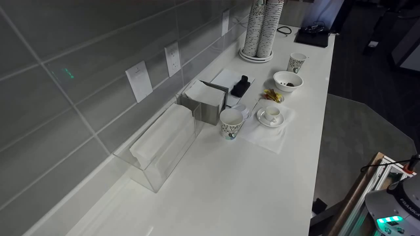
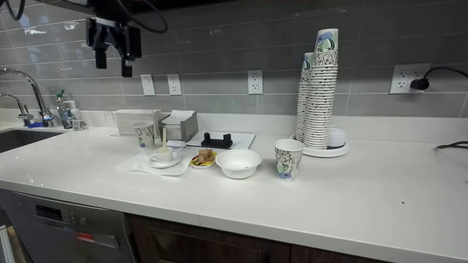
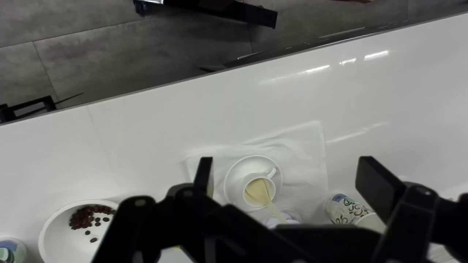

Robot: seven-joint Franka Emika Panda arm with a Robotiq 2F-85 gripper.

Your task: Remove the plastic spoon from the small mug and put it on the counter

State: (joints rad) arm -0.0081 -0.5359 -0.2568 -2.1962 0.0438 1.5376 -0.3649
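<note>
The small mug (image 2: pixel 161 157) is white and stands upright on a saucer (image 2: pixel 176 160) over a napkin; it also shows in an exterior view (image 1: pixel 271 114) and in the wrist view (image 3: pixel 271 188). The pale yellow plastic spoon (image 2: pixel 164 138) stands in it, handle up; in the wrist view the spoon's bowl (image 3: pixel 257 190) is inside the mug. I can make the spoon out in an exterior view. My gripper (image 2: pixel 114 65) is open and empty, high above the white counter (image 2: pixel 329 204). In the wrist view the mug lies between the open fingers (image 3: pixel 290 177), well below them.
A patterned paper cup (image 2: pixel 143 136) stands near the mug, beside napkin holders (image 1: pixel 210 113). A dish of wrapped packets (image 2: pixel 203 160), a white bowl (image 2: pixel 238 166) with dark beans, another paper cup (image 2: pixel 288 160) and tall cup stacks (image 2: pixel 321 106) stand along the counter.
</note>
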